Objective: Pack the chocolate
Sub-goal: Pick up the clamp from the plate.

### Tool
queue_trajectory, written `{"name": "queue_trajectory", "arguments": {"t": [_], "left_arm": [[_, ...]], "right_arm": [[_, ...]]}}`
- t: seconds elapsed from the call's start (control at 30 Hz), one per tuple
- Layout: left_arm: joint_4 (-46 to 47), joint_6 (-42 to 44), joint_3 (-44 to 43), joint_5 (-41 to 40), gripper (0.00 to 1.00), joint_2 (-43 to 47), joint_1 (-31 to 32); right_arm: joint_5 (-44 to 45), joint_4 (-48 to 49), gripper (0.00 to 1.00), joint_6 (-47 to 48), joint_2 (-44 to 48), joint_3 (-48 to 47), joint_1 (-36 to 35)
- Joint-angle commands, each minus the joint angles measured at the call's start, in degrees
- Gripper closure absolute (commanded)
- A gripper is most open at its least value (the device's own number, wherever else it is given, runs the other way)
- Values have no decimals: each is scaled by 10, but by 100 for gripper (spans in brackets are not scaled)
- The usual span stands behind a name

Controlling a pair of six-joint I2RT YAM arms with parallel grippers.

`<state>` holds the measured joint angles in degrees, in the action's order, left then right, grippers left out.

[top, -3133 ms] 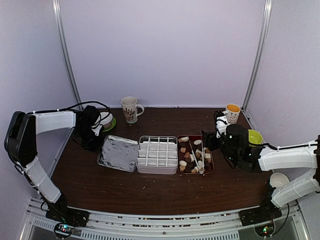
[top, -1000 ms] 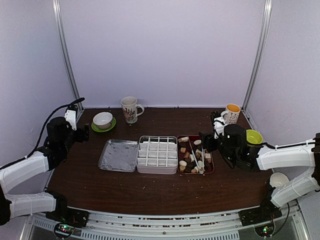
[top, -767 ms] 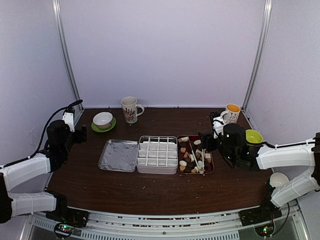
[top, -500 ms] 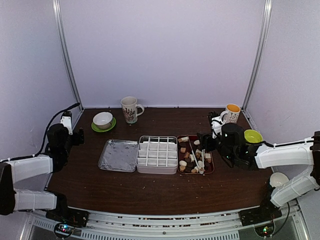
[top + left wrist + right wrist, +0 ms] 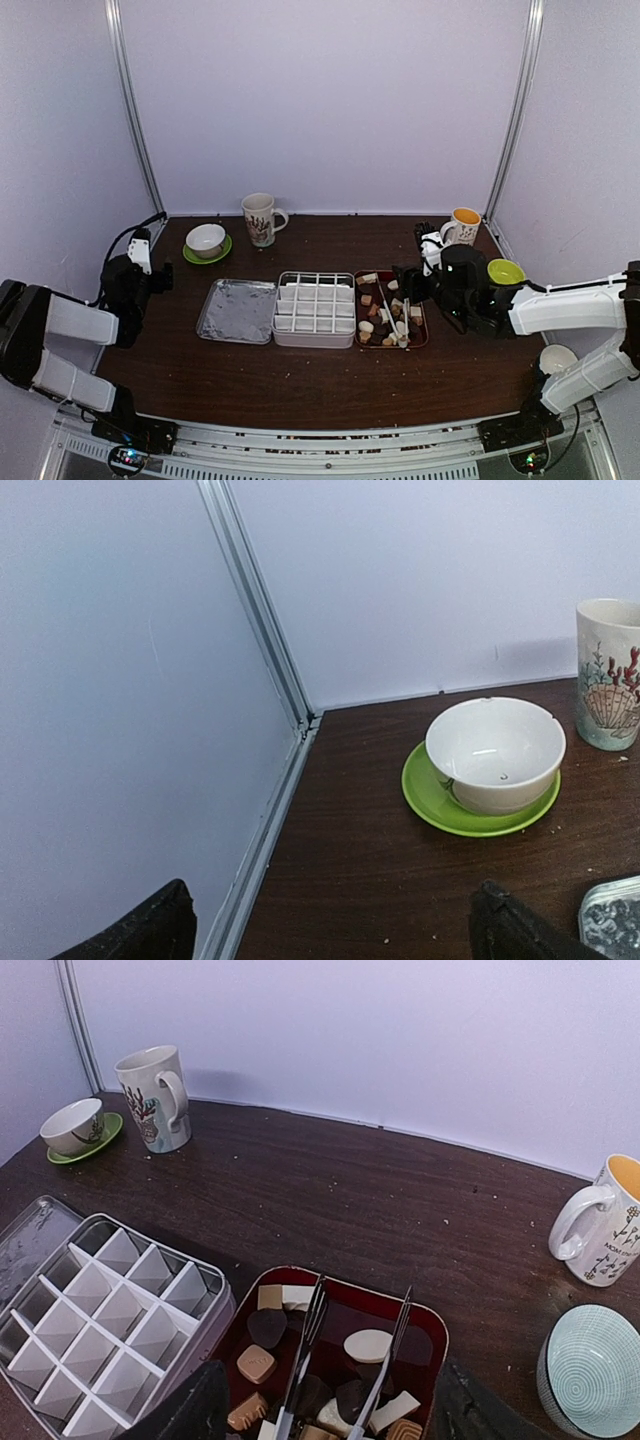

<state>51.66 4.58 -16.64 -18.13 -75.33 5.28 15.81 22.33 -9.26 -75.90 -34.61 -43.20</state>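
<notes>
Chocolate (image 5: 258,1364) just ahead of and below my right end effector (image 5: 330,1410); fingers apart, empty. Tongs (image 5: 300,1360) lie lengthwise along my approach. Left end effector (image 5: 335,925) spread wide, well apart. Right arm nearer.

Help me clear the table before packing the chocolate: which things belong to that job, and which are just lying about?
For the job:
chocolate
red tray
tongs
divided box
silver tray beside it, probably its lid

Lying about:
shell mug
white bowl on green saucer
yellow mug
green bowl
</notes>
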Motion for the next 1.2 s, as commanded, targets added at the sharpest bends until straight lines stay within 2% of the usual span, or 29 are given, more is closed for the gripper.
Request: {"name": "queue_trajectory", "arguments": {"t": [0.0, 0.17, 0.27, 0.33, 0.77, 0.9, 1.17], "left_arm": [[143, 14, 33, -8, 2, -36, -5], [125, 4, 25, 6, 2, -39, -15], [164, 0, 26, 23, 2, -73, -29], [111, -6, 13, 35, 2, -59, -30], [88, -18, -12, 64, 2, -64, -50], [89, -18, -12, 65, 2, -65, -50], [88, -17, -11, 65, 2, -64, -50]], "right_arm": [[4, -8, 29, -2, -7, -15, 4], [-2, -22, 29, -5, -10, -25, 4], [-1, -11, 29, -4, -14, -21, 4], [-1, -22, 29, -4, -19, -28, 4], [-5, -44, 28, -15, -39, -48, 4], [-1, -119, 27, -58, -37, -79, 4], [-41, -331, 26, -123, -63, -167, 4]]}}
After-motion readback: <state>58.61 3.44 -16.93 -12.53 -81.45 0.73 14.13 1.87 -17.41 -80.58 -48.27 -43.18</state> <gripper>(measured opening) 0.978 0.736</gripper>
